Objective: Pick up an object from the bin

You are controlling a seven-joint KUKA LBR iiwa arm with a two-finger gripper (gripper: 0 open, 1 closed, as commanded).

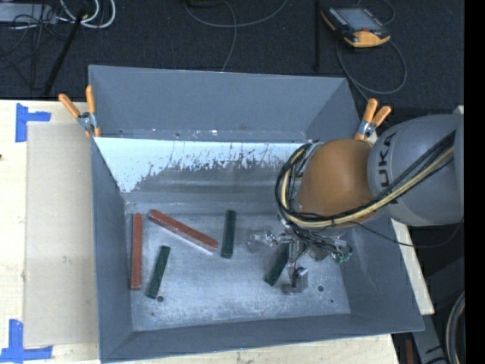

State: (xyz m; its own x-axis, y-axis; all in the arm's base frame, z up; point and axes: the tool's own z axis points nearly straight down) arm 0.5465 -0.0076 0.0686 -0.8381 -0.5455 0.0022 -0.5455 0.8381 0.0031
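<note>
Grey metal bin (227, 313), scuffed floor. Gripper (292, 274) is low over the floor's right part; whether spread or closed, cannot tell. Dark green bar (273, 271) lies tilted just beside it, on its left. Red-brown bar (183, 230) lies well apart, further left.

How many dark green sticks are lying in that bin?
3: left green stick near a red stick, middle green stick, and right green stick beside the gripper. The arm may hide more.

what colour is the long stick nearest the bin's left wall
It's a reddish-brown flat stick, seen in the camera view.
</note>
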